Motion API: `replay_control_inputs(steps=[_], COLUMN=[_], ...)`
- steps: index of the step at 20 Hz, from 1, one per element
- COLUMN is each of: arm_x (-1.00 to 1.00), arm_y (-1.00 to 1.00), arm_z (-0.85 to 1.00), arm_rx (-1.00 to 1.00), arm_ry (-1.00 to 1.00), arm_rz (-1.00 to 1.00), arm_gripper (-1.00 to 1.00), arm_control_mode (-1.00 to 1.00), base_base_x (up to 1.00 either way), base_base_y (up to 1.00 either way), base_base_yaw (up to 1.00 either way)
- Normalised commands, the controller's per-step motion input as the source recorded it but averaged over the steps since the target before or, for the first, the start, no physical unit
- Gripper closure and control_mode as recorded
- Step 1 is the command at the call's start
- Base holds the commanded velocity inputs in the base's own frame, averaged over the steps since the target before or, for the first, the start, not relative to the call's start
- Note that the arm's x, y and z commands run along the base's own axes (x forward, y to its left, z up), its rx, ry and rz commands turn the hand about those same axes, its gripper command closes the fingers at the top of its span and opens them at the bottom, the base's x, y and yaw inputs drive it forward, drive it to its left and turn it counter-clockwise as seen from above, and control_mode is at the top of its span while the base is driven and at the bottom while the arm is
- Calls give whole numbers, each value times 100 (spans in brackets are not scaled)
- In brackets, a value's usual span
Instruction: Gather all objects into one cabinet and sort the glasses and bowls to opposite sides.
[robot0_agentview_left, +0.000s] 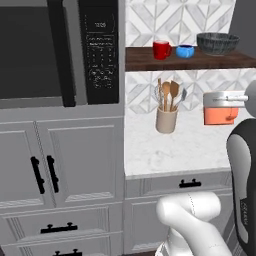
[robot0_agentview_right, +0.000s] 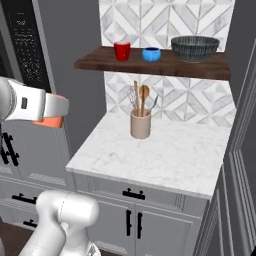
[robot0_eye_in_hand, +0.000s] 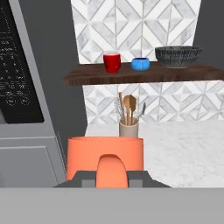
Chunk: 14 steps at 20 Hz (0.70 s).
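On the wooden shelf (robot0_agentview_left: 190, 60) stand 3 things: 1 red mug (robot0_agentview_left: 161, 49), 1 small blue bowl (robot0_agentview_left: 185, 51) and 1 wide dark bowl (robot0_agentview_left: 217, 43). 1 orange mug (robot0_eye_in_hand: 105, 157) hangs in the air in front of the marble table (robot0_agentview_right: 160, 155), jaws clenched on it, the arm reaching level. 1 utensil holder (robot0_agentview_right: 140, 124) stands below the shelf. The gripper (robot0_eye_in_hand: 111, 179) largely hides the mug's handle side.

Dark brown wooden shelf (robot0_agentview_left: 150, 60), glossy blue bowl (robot0_agentview_left: 185, 51), smooth matt orange mug (robot0_eye_in_hand: 105, 157), veined marble tabletop (robot0_agentview_right: 165, 155), wooden spoons (robot0_agentview_right: 143, 97), matt beige holder (robot0_agentview_right: 140, 125)
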Motion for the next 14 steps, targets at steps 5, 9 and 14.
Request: replay_control_inputs(steps=[5,9,14], arm_x=[0,0,0], arm_y=[0,0,0], arm_z=[0,0,0], arm_rx=[0,0,0], arm_ry=[0,0,0], arm_rz=[0,0,0], arm_gripper=[100,100,100], arm_control_mode=[100,100,100], base_base_x=[42,39,27], base_base_y=[-2,-1,-4], base_base_yaw=[7,5,0])
